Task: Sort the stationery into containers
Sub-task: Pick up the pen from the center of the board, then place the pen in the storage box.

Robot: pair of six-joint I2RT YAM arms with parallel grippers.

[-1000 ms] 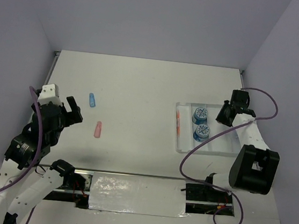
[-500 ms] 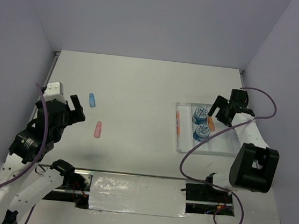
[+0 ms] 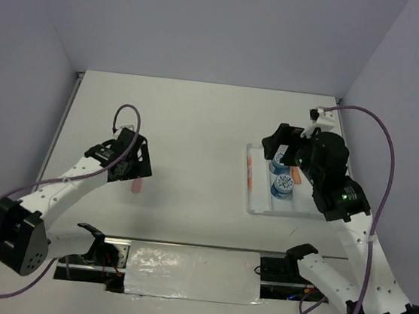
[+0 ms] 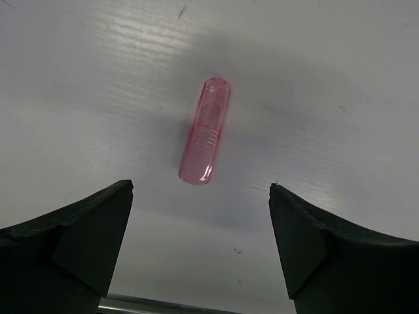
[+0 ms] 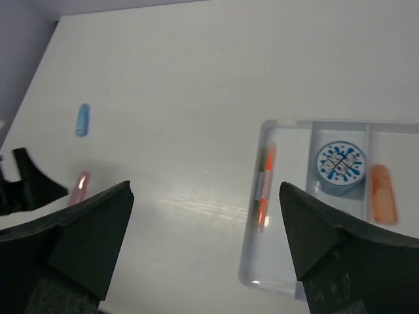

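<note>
A pink capsule (image 4: 206,131) lies flat on the white table, just ahead of my open left gripper (image 4: 200,188), whose fingers stand wide on either side of its near end. From above, the left gripper (image 3: 138,162) covers only the far end of that pink capsule (image 3: 137,187). A blue capsule (image 5: 82,120) lies farther back. The white tray (image 3: 252,207) holds an orange pen (image 3: 250,173), a blue-white roll (image 3: 283,185) and an orange capsule (image 5: 383,194). My right gripper (image 3: 280,145) hangs open and empty above the tray's far left part, partly hiding a second roll.
Grey walls enclose the table on the left, back and right. The tray's near rim (image 5: 252,261) sits right of centre. A taped strip (image 3: 192,272) and both arm bases run along the near edge.
The left arm swung out from the near left to over the pink capsule. The right gripper opened, left the orange capsule in the tray, then rose and shifted left.
</note>
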